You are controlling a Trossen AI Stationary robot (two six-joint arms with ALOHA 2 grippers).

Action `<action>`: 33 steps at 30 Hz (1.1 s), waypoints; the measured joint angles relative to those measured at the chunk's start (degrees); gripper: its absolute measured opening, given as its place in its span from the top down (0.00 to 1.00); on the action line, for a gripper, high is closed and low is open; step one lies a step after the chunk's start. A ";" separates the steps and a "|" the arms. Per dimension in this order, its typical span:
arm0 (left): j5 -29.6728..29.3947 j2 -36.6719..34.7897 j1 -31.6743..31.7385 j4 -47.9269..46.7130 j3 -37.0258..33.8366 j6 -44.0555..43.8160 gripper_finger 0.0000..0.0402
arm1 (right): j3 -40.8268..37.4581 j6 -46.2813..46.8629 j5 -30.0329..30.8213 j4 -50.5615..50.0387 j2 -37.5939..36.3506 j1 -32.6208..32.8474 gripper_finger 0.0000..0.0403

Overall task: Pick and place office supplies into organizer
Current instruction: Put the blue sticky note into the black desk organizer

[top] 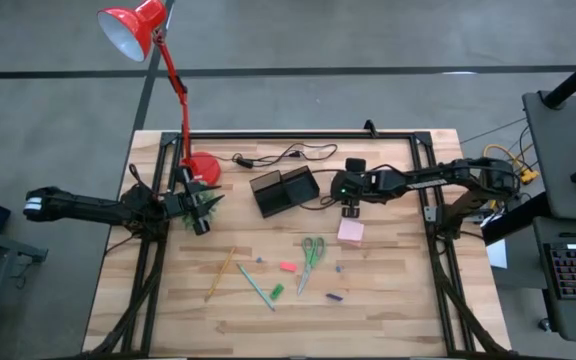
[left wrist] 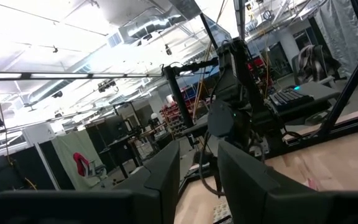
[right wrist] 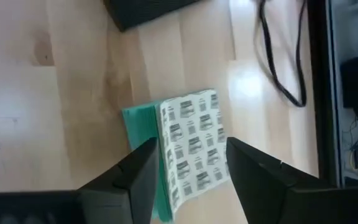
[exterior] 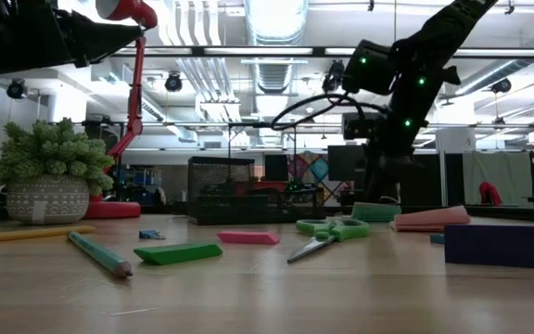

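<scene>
right jaws: open — my two fingers [right wrist: 135,180] stand spread, pointing down at the counter [top: 388,300]
between them: the green sticky-note pad [right wrist: 191,146], printed face up and green side showing; I cannot tell whether either finger touches it
just beside the right jaws: the pink sticky-note pad [top: 350,232], flat on the wood on the side away from the lamp [top: 183,100]
a little toward my left jaws: the organizer [top: 285,190], a black tray, apart from the green pad
behind the organizer from the right jaws: a black cable [top: 278,156] looping over the wood
farther out, past the pad: the green-handled scissors [top: 311,255], then a red piece [top: 288,266], a green piece [top: 277,291] and a purple piece [top: 335,297], all loose
farther still, nearer the left jaws: the green pen [top: 255,287] and the yellow pencil [top: 219,272]
left jaws: a gap shows between my fingers [left wrist: 160,180], nothing in it — held above the wood, well apart from the right jaws
just beside the left jaws: a small potted plant [top: 205,205], close to the lamp's round base [top: 203,168]
</scene>
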 joint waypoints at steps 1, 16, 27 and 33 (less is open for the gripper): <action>0.00 0.00 -0.02 0.00 -0.02 -0.02 0.76 | -0.10 -0.94 -0.52 -0.03 0.25 0.02 0.56; 0.00 -0.03 0.00 0.01 -0.02 -0.01 0.76 | -0.24 -2.96 -0.82 2.57 4.02 0.02 0.59; 0.00 0.04 0.00 0.02 -0.02 -0.02 0.76 | -0.26 -5.65 -0.77 2.76 5.14 0.00 0.60; 0.01 0.04 -0.02 0.03 0.04 0.00 0.76 | -0.15 -5.11 1.26 4.40 6.91 0.01 0.60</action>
